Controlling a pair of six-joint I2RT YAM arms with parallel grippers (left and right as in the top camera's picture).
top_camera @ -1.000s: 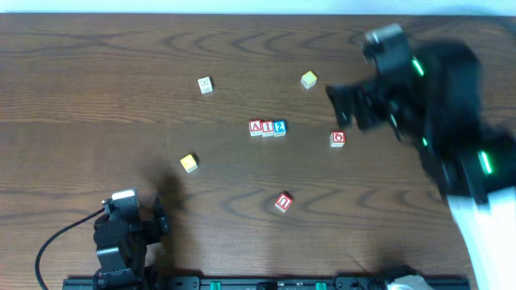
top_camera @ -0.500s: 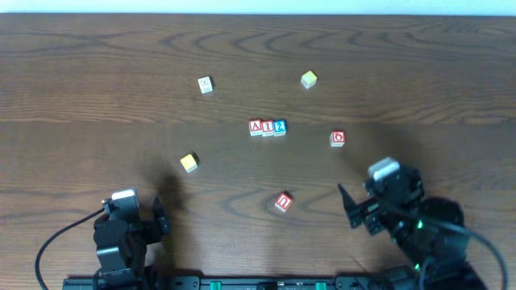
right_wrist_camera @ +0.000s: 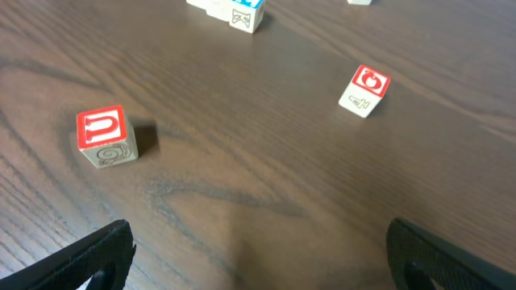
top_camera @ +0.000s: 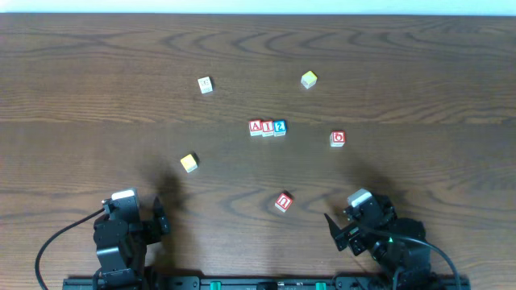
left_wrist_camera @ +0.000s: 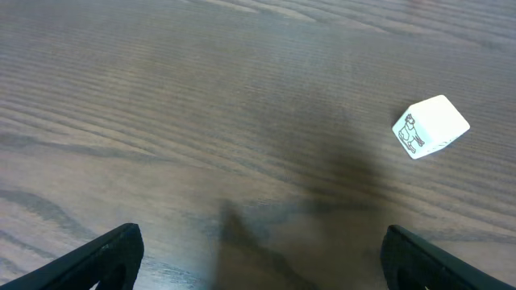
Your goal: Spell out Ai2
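Three letter blocks stand side by side mid-table in the overhead view: a red A block (top_camera: 255,127), a red I block (top_camera: 267,128) and a blue 2 block (top_camera: 280,127). The end of this row shows at the top of the right wrist view (right_wrist_camera: 244,16). My left gripper (top_camera: 161,219) is open and empty at the near left edge; its fingers frame bare wood in the left wrist view (left_wrist_camera: 260,262). My right gripper (top_camera: 340,234) is open and empty at the near right edge, also framing bare wood in the right wrist view (right_wrist_camera: 262,258).
Loose blocks lie around: a red U block (top_camera: 283,202) (right_wrist_camera: 105,137), a red G block (top_camera: 338,138) (right_wrist_camera: 365,89), a yellow block (top_camera: 189,163), a yellow-green block (top_camera: 309,79), and a white picture block (top_camera: 205,84). A white block with an animal drawing (left_wrist_camera: 430,126) shows in the left wrist view.
My right arm has swung from the far right of the table back to the near right edge. The left arm and the blocks have not moved.
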